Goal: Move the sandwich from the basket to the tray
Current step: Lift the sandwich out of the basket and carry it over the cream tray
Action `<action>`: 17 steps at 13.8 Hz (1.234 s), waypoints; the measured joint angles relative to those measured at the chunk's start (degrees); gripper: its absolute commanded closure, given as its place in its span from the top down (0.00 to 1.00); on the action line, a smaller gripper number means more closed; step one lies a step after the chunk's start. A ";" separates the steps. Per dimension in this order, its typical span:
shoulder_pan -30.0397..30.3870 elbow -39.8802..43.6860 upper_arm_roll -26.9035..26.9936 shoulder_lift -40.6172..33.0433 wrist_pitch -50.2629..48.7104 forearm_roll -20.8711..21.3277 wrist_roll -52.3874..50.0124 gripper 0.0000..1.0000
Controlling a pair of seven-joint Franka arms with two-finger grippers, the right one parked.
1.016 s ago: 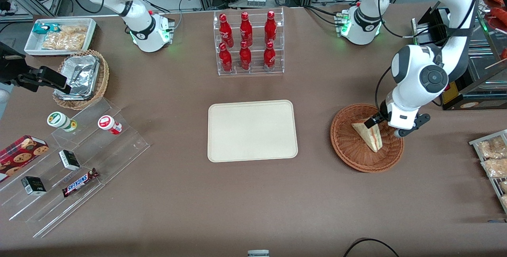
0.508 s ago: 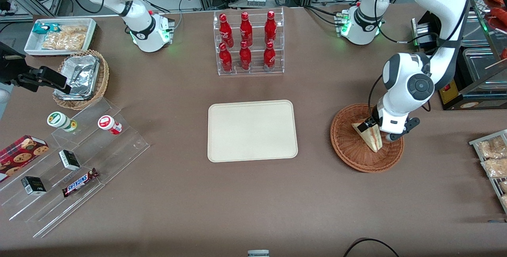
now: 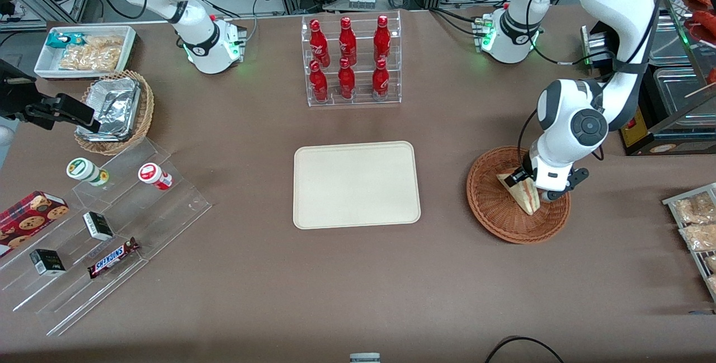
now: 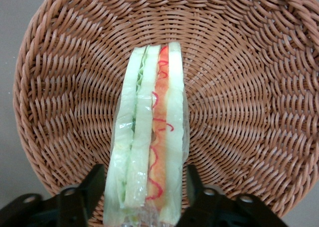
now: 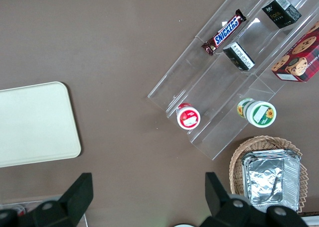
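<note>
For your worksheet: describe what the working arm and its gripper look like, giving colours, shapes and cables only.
The left arm has glossy white rounded shells, a dark grey round joint cap and black cables along it. Its gripper, just above the basket, has black fingers on a white body.

My gripper [image 3: 531, 185] is positioned low over the basket [image 3: 492, 215], one finger [image 4: 93, 184] on each side of the sandwich [image 3: 524, 195], which lies on the basket floor. The basket sits toward my working arm's end of the table. The tray [image 3: 356, 184] lies at the table's centre, well apart from the basket. A bottle rack [image 3: 352, 61] stands farther from the front camera than the tray.
</note>
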 measured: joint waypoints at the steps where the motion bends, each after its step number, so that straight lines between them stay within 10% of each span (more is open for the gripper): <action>1: 0.00 0.04 0.00 0.00 0.00 0.00 0.03 0.12; 17: -16.08 15.97 -0.59 -0.70 -22.97 -0.04 6.67 0.09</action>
